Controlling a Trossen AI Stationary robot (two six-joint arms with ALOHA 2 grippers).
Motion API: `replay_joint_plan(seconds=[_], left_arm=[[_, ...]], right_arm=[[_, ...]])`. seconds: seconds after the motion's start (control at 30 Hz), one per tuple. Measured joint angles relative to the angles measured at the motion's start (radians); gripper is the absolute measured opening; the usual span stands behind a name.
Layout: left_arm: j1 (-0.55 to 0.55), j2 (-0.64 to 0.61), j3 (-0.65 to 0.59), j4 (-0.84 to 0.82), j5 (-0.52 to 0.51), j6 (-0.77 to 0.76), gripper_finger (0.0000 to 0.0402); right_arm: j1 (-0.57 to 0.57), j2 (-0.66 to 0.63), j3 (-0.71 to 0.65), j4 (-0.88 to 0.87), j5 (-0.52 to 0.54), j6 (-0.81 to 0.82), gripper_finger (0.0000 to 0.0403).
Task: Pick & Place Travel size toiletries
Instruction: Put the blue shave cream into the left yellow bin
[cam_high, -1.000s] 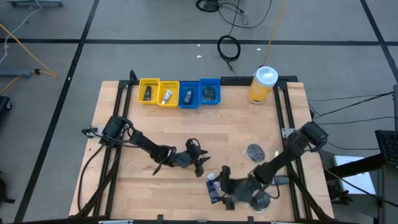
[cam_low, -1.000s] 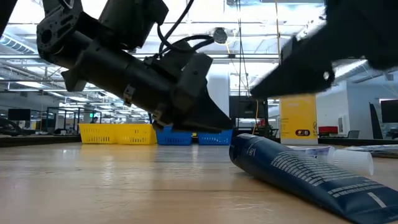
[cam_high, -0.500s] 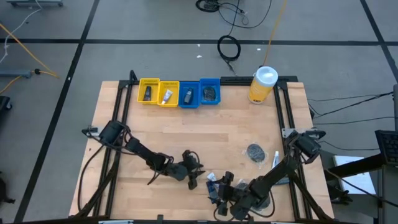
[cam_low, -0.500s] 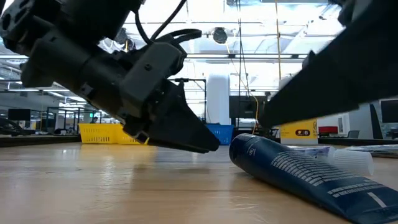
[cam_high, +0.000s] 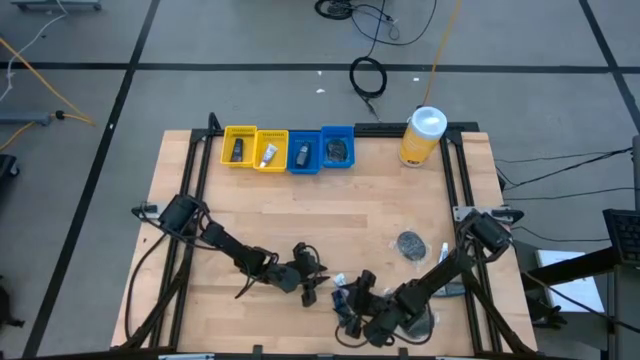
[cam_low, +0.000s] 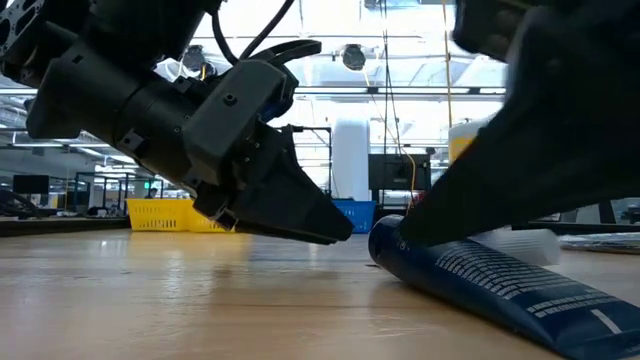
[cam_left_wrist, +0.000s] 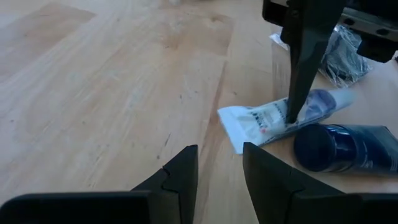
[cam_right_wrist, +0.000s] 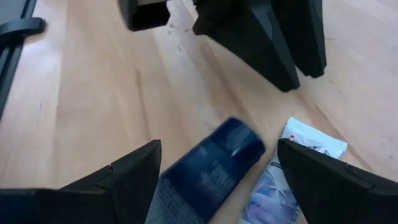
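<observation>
Dark blue tube (cam_right_wrist: 208, 168), flat on table, between right arm's spread jaws

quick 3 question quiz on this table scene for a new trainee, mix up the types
1. True or false: the dark blue tube lies between the fingers of the open right gripper.
2. Multiple choice: how many small bins stand in the row at the table's far edge? A two, B four, C six.
3. Fill in: the left gripper is open and holds ____.

Key: 1 true; 2 B; 3 nothing.
</observation>
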Motion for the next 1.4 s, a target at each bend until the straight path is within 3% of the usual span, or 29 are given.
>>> replay_joint_plan(seconds=[0.1,0.33,0.53,0.83,1.1,1.23,1.4], left_arm=[[0.001,-0.004,0.000,-0.006,0.000,0.000,0.0124],[0.000,-0.134,0.000,-0.205,-0.016,0.002,0.0124],[-0.025,-0.182,0.000,-0.281,-0.103,0.000,0.0124],[-0.048,-0.182,0.000,-0.338,-0.108,-0.025,0.0122],[-0.050,-0.187,0.000,-0.429,-0.108,0.022,0.0122],[-0.073,-0.188,0.000,-0.397,-0.109,0.110,0.0122],[-0.146,-0.235,0.000,-0.297,-0.206,0.324,0.0122]], right_arm=[[-0.016,0.000,0.000,-0.001,-0.020,-0.027,0.0313],[-0.032,-0.001,0.001,-0.037,-0.048,-0.101,0.0304],[-0.049,-0.002,0.001,-0.078,-0.094,-0.110,0.0256],[-0.049,-0.005,-0.001,-0.071,-0.094,-0.158,0.0172],[-0.037,-0.019,-0.006,0.056,-0.093,-0.412,0.0128],[-0.006,-0.104,-0.019,0.136,-0.005,-0.552,0.0124],[0.047,-0.255,-0.144,0.475,0.105,-0.845,0.0125]])
